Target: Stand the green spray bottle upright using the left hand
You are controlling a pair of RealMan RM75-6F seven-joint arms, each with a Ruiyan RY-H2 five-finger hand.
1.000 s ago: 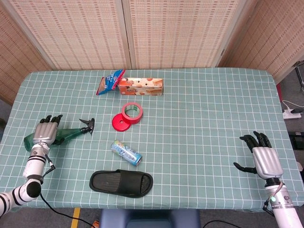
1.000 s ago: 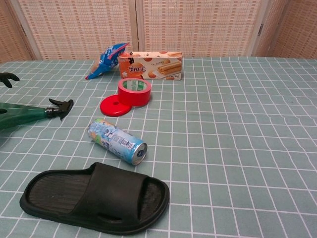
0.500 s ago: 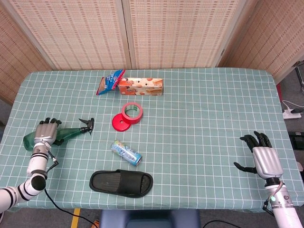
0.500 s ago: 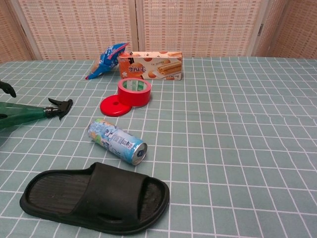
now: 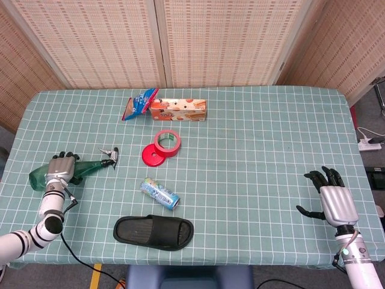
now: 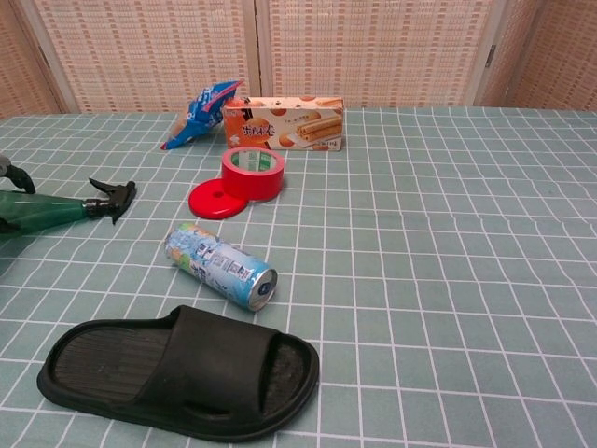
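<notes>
The green spray bottle (image 5: pixel 90 166) lies on its side near the table's left edge, its black nozzle (image 5: pixel 110 155) pointing right and slightly raised. My left hand (image 5: pixel 59 169) sits over the bottle's body, fingers curled around it. In the chest view only the bottle's neck end (image 6: pixel 47 207) and nozzle show at the left border, with a dark fingertip (image 6: pixel 17 175) above; the rest of that hand is out of frame. My right hand (image 5: pixel 332 200) hovers over the front right of the table, fingers spread, holding nothing.
A drink can (image 5: pixel 160 193) lies right of the bottle, with a black slipper (image 5: pixel 154 231) in front of it. A red tape roll (image 5: pixel 168 141) on a red lid (image 5: pixel 151 156), a biscuit box (image 5: pixel 178 109) and a blue snack bag (image 5: pixel 138 103) lie further back.
My left hand's fingers have curled down around the bottle's body, and the hand drew slightly toward the table's front. The bottle's nozzle end has tipped up a little. The right hand stayed still.
</notes>
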